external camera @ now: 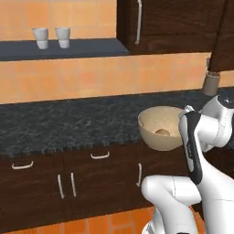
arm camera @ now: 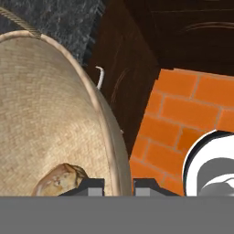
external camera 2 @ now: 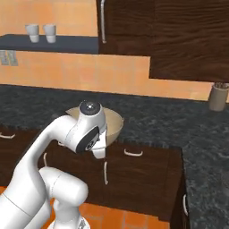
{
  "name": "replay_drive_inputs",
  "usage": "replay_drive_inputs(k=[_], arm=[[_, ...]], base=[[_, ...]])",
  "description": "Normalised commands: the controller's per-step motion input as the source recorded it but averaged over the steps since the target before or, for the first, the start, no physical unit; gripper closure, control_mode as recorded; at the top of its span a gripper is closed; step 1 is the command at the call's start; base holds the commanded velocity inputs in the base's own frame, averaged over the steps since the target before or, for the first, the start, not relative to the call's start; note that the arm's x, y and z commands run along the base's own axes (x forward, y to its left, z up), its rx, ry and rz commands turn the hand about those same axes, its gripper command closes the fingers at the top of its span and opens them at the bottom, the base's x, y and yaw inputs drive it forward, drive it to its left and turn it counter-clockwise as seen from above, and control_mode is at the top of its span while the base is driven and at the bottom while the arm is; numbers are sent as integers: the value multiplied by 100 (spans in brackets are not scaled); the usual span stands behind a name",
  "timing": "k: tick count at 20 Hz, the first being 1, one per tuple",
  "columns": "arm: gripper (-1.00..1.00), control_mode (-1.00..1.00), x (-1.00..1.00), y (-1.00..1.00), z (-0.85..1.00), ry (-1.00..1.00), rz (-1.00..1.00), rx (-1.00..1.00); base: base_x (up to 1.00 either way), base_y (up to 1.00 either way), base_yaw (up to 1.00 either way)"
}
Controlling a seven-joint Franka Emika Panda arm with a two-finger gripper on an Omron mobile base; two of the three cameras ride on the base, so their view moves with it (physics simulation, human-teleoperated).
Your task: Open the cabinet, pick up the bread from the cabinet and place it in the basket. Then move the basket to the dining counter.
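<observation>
one basket (external camera: 157, 130) hangs in the air past the edge of the black counter (external camera: 68, 123), in front of the lower cabinet fronts. one bread (external camera: 161, 132) roll lies inside it, near the bottom. the gripper (arm camera: 118, 185) is clamped nearly shut on the basket's rim, one finger (arm camera: 89, 186) inside, one outside. two white cups (external camera: 51, 37) stand side by side on the wall shelf. one wall cabinet (external camera: 173, 23) above, left door shut. one grey jar (external camera 2: 218, 97) stands on the counter at the right.

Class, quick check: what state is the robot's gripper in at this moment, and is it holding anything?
Gripper: closed on the rim of the basket, with the bread inside it.
</observation>
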Motion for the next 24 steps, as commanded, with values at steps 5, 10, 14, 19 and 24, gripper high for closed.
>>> replay_drive_inputs(k=[5,10,14,19,24], arm=[[100,100,0,0,0,0,0,0],[100,100,0,0,0,0,0,0],[100,100,0,0,0,0,0,0],[100,100,0,0,0,0,0,0],[100,100,0,0,0,0,0,0]], base=[[-22,15,100],[-15,0,100],[-14,0,100],[-14,0,100],[-10,0,100]])
